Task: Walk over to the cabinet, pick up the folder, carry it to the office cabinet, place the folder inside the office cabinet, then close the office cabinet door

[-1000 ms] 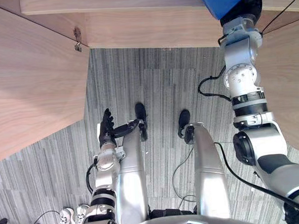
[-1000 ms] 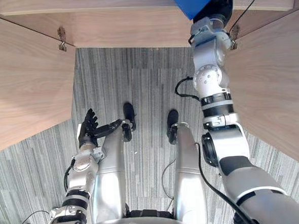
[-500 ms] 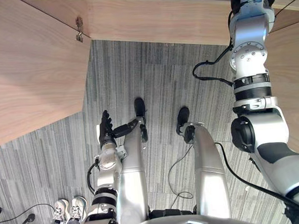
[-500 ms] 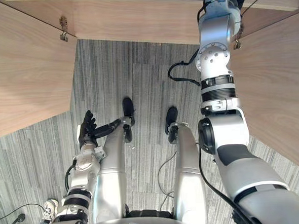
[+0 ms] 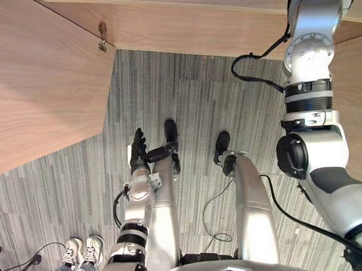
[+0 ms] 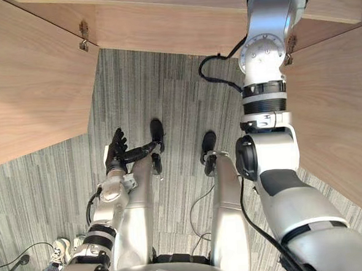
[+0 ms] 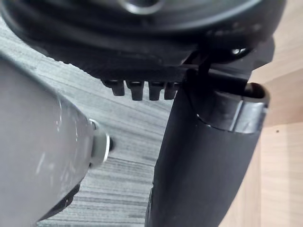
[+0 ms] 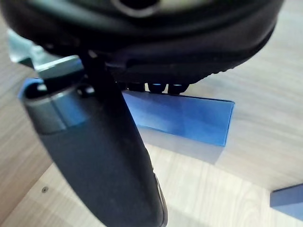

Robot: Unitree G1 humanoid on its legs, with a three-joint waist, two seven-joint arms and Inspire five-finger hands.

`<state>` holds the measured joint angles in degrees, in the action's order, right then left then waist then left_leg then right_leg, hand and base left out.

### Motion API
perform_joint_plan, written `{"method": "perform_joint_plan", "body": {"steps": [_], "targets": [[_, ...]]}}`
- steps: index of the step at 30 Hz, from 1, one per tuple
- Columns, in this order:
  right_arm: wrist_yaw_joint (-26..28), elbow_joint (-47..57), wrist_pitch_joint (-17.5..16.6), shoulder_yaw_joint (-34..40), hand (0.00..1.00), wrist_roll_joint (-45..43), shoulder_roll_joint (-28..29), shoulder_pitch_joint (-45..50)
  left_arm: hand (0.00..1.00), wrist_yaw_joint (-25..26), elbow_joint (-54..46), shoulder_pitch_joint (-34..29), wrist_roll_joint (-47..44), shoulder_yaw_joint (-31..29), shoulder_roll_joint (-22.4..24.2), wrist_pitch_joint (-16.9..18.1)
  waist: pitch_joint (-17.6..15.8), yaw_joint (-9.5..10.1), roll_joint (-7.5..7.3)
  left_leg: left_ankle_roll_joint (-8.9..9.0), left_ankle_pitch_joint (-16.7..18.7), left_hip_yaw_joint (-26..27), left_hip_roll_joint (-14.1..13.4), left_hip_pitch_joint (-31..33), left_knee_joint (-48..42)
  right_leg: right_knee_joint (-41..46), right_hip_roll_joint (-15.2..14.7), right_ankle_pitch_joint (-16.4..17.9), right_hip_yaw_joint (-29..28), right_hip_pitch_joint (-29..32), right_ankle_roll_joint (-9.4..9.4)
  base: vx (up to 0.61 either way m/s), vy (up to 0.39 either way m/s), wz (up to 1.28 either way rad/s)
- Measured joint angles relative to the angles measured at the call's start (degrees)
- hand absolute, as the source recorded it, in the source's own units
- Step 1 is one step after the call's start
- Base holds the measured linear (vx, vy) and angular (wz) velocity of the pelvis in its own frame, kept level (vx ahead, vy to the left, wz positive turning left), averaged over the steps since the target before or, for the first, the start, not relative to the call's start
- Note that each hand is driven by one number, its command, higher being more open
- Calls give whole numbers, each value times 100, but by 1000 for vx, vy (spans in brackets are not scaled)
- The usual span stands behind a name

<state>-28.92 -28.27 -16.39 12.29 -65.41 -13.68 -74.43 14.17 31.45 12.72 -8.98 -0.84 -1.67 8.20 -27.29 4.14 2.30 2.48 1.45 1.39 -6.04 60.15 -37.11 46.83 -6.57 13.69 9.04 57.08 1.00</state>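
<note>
The right arm reaches past the top right of the frame into the cabinet [image 5: 181, 31]. Its 2 doors stand open: 1 door [image 5: 37, 89] fills the upper left, the other door [image 6: 333, 114] runs down the right edge. In the right wrist view the blue folder [image 8: 189, 118] sits on the wooden shelf [image 8: 222, 203] just past the right robot hand [image 8: 99, 142]. Whether that hand grips it or merely lies beside it I cannot tell. A second blue thing [image 8: 289, 196] lies near it on the same shelf. The left robot hand [image 5: 137, 151] hangs spread and empty, left of centre, over the floor [image 5: 197, 91].

The placing looks nearly done. To finish it well, the folder should rest wholly on the shelf, back from the front edge. The hand should then draw straight out without dragging it. The arm must be clear of the right-edge door before any door swings shut.
</note>
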Motion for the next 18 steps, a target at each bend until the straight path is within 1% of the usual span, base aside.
{"method": "perform_joint_plan", "body": {"steps": [4, 6, 8, 12, 13, 18], "targets": [[119, -4, 13, -146, 100, 12, -72, -99, 100, -7, -6, -1, -1, 2, 60, 4, 4, -2, 3, -17, 10, 91, -8, -62, 27, -23, -22, 0, -16, -47, 0, 49, 13, -1], [177, -50, 146, -486, 100, 90, -270, -100, 100, -23, 5, -4, -1, 1, 54, -1, 4, -20, 3, -22, 14, 100, -12, -85, 35, -43, -24, -1, -13, -79, -1, 0, 0, 0], [428, -197, 449, -832, 100, 393, -492, -129, 100, -55, 25, -17, 0, 3, 53, 0, 9, -29, 9, -27, 17, 105, -14, -140, 67, -105, -23, -2, -7, -139, -4, 0, 0, 0], [807, -584, 746, -1348, 100, 701, -708, -394, 100, -100, 49, -18, 0, 2, 33, 0, 12, -69, 15, -28, 15, 120, -19, -159, 85, -124, -23, -7, -8, -152, -7, 0, 0, 0], [940, -814, 873, -1476, 100, 793, -735, -503, 100, -110, 95, -13, 0, 0, 29, 8, 12, -89, 15, -28, 15, 122, -20, -182, 102, -145, -22, -9, -5, -178, -9, 0, 0, 0], [1179, -1319, 1130, -1835, 100, 944, -859, -558, 100, -166, 174, -9, 0, -1, 18, 11, 14, -103, 17, -32, 11, 145, -23, -280, 194, -240, -13, -46, -8, -279, -34, 24, 6, -2]]}}
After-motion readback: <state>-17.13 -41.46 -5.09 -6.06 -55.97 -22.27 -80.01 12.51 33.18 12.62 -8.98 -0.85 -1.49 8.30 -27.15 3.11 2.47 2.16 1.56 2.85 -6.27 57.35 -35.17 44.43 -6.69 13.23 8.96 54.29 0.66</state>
